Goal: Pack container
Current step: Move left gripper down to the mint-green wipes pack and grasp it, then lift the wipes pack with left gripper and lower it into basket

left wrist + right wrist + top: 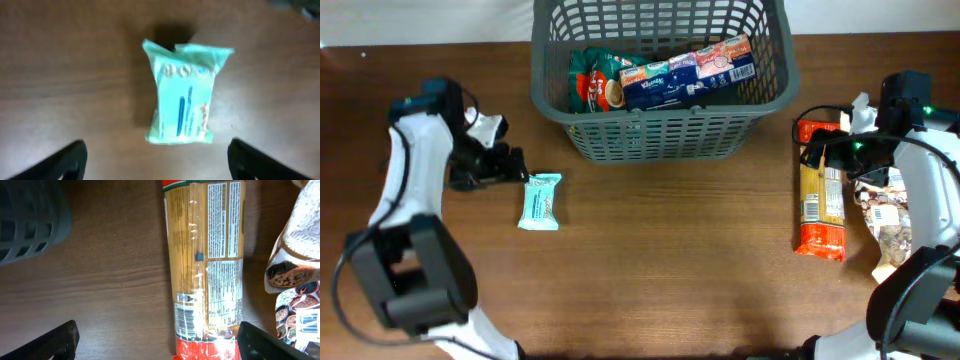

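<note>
The dark grey slotted basket (660, 125) stands at the back middle and holds a green packet (592, 85) and a blue tissue pack (688, 72). A small teal snack packet (541, 201) lies on the table left of the basket; it lies in the middle of the left wrist view (185, 95). My left gripper (512, 165) is open just left of it, fingers (157, 162) apart and empty. A long spaghetti packet (821, 200) lies at the right and also shows in the right wrist view (207, 265). My right gripper (827, 148) is open over its top end, fingers (160, 342) wide apart.
A printed bag of beans or nuts (890, 222) lies right of the spaghetti, under the right arm, and shows in the right wrist view (297, 275). The basket's corner (30, 220) shows at that view's upper left. Bare wood lies in the front middle.
</note>
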